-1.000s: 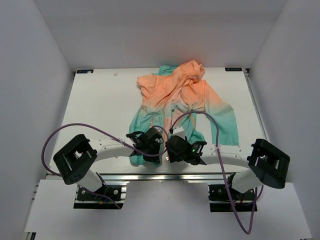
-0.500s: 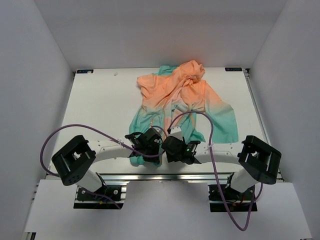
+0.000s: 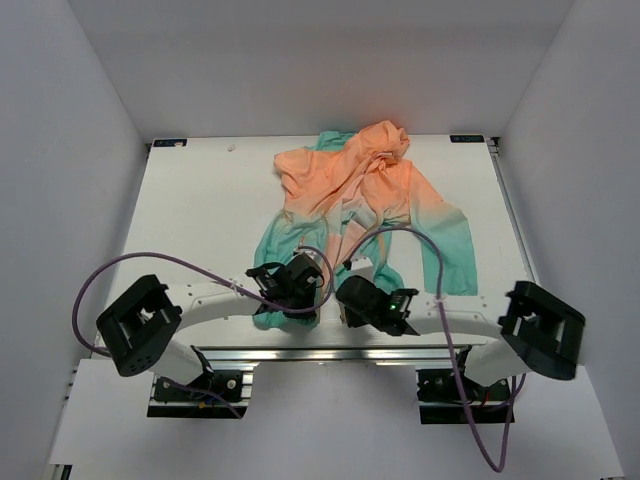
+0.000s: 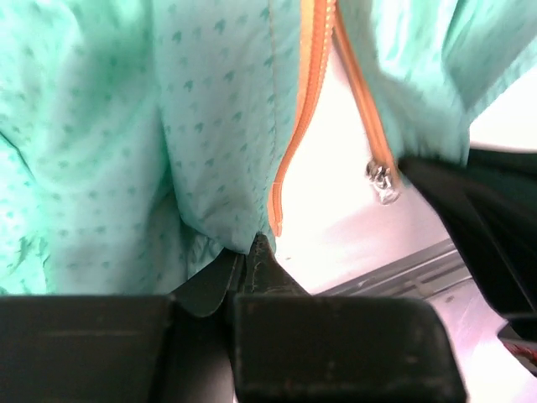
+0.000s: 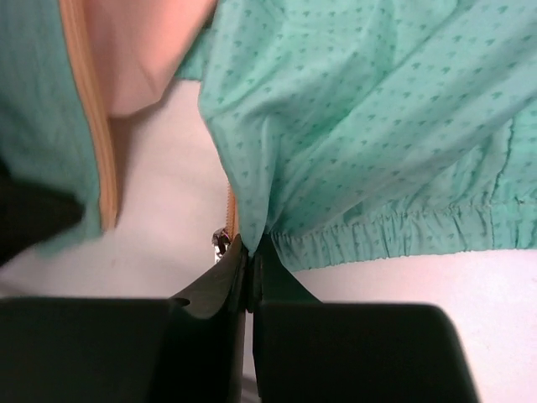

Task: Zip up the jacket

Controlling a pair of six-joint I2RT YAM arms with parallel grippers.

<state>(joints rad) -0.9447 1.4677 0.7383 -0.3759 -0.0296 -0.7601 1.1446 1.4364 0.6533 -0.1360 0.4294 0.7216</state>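
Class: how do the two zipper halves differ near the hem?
The bare half, by the left claw, ends in plain tape; the slider half, by the right claw, carries a metal slider. The bare half curves; the slider half runs straighter. Both are orange, on the teal jacket.

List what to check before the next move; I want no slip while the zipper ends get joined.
1. Left gripper shut on the jacket by the zipper end: ok.
2. Right gripper shut on the jacket by the slider: ok.
3. Zipper halves joined: not ok, table shows between them.
4. Slider at the bottom of its half: ok.
5. Upper jacket flat: not ok, rumpled.
6. Cable clear of the jacket: cannot tell.
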